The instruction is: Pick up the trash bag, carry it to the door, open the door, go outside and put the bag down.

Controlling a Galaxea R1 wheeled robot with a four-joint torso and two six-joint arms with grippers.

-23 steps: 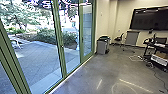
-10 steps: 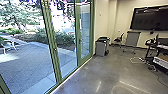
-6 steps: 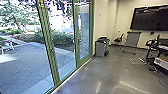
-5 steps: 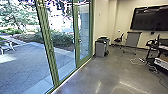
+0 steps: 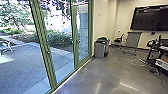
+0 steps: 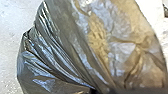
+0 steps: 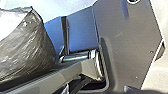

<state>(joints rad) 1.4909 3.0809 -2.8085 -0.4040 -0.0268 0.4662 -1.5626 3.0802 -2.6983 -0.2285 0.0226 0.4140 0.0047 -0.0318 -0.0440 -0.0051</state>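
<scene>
The trash bag (image 6: pixel 67 50), dark, shiny and translucent, looms large in the left wrist view, its folds drawn together at my left gripper (image 6: pixel 96 90), which is shut on it. Part of the same bag (image 7: pixel 27 47) also appears in the right wrist view, beside the robot's own plate and jointed bar. In the head view, a green-framed glass door (image 5: pixel 82 32) with a small handle stands at the far end of the glass wall. A paved yard (image 5: pixel 22 65) lies beyond the glass.
A grey bin (image 5: pixel 100 48) stands by the wall past the door. Farther back are a chair (image 5: pixel 118 40) and a grey wheeled cart (image 5: pixel 132 41). On the right, a dark desk (image 5: pixel 156 50) has cables (image 5: pixel 137 62) on the floor near it. A green post (image 5: pixel 45 50) divides the glass.
The head camera's picture has shifted: the green frames stand farther left, and more of the yard and the far door shows. The view has changed little over the last half second.
</scene>
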